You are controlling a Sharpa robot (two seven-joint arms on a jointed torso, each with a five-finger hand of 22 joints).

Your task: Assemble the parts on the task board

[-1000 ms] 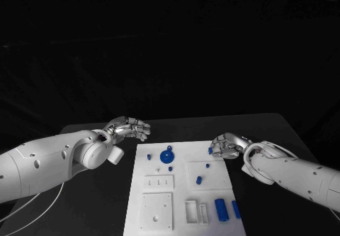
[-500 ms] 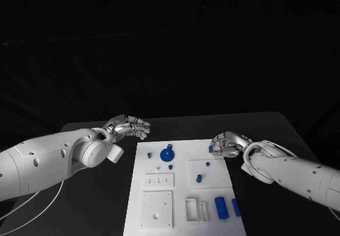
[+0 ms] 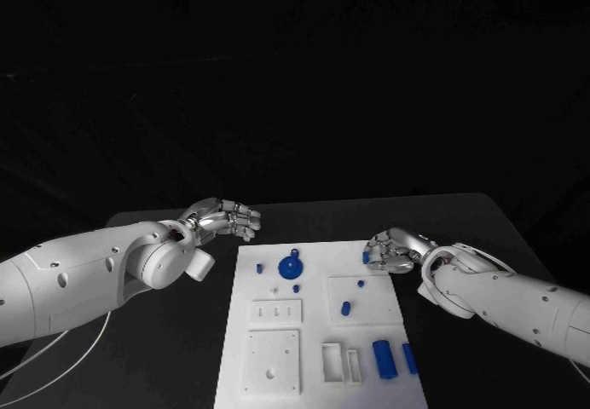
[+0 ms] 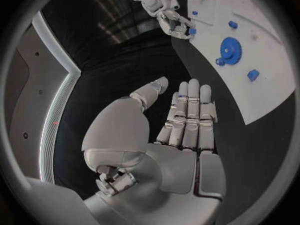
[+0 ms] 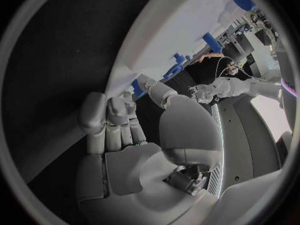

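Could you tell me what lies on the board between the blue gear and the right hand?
In the head view, bare white task board lies between the blue gear and the right hand, apart from a small blue part at its fingertips.

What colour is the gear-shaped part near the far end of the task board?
Blue. The gear shows best in the left wrist view.

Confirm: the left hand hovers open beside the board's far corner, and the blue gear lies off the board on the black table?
Not quite. The blue gear lies on the task board, near its far end, as the head view shows. The left hand does hover open off the board.
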